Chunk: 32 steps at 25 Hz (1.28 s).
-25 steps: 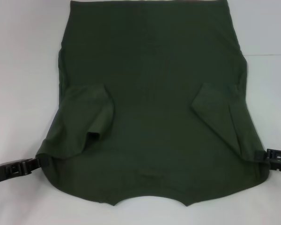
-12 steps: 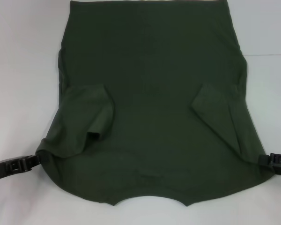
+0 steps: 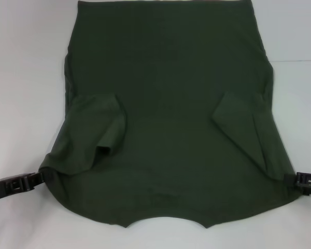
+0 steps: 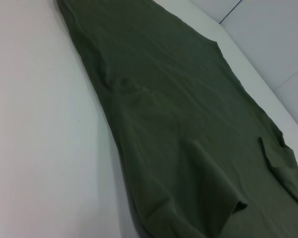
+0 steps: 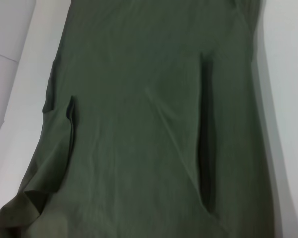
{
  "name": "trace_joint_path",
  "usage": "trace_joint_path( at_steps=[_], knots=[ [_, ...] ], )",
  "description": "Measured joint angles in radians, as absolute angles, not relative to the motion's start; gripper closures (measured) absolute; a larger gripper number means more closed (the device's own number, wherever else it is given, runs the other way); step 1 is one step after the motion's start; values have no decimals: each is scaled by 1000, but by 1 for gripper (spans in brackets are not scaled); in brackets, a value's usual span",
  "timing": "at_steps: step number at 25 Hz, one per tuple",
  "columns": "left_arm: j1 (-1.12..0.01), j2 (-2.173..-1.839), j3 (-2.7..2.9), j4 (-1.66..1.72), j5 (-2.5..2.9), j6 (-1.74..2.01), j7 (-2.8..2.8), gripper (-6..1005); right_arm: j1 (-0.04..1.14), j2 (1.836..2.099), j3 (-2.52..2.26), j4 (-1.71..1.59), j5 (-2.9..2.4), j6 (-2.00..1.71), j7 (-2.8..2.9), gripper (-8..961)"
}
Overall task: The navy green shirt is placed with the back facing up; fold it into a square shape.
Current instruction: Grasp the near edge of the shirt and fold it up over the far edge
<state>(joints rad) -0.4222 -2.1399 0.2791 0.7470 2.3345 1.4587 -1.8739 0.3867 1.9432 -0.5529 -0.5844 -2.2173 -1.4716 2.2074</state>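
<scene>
The navy green shirt (image 3: 166, 104) lies flat on the white table, neckline (image 3: 166, 222) toward me and hem at the far edge. Both short sleeves are folded inward onto the body, the left sleeve (image 3: 96, 129) and the right sleeve (image 3: 243, 124). My left gripper (image 3: 41, 178) is at the shirt's near left shoulder corner, shut on the fabric edge. My right gripper (image 3: 290, 179) is at the near right shoulder corner, open at that edge. The shirt fills the left wrist view (image 4: 179, 124) and the right wrist view (image 5: 139, 124); no fingers show there.
The white table (image 3: 20, 78) shows bare on both sides of the shirt. A thin seam line (image 3: 300, 60) runs across it at the right. The shirt's hem reaches the far edge of the head view.
My right gripper has moved a little toward me and outward. The left gripper has hardly moved. The shirt's body lies as before.
</scene>
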Motion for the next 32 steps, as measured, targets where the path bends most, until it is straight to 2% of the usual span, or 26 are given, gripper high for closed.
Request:
trace_joint_path(
  at_steps=[22,32],
  knots=[
    [-419,-2141,279,747,2334,1459,-1873,977,406,1954,-546,-583,-2214,-1493,2198,74],
    [-417,-2144,279,747,2333,1459,-1871,976,393,1944,-544,-583,-2219,-1486,2206,81]
  ],
)
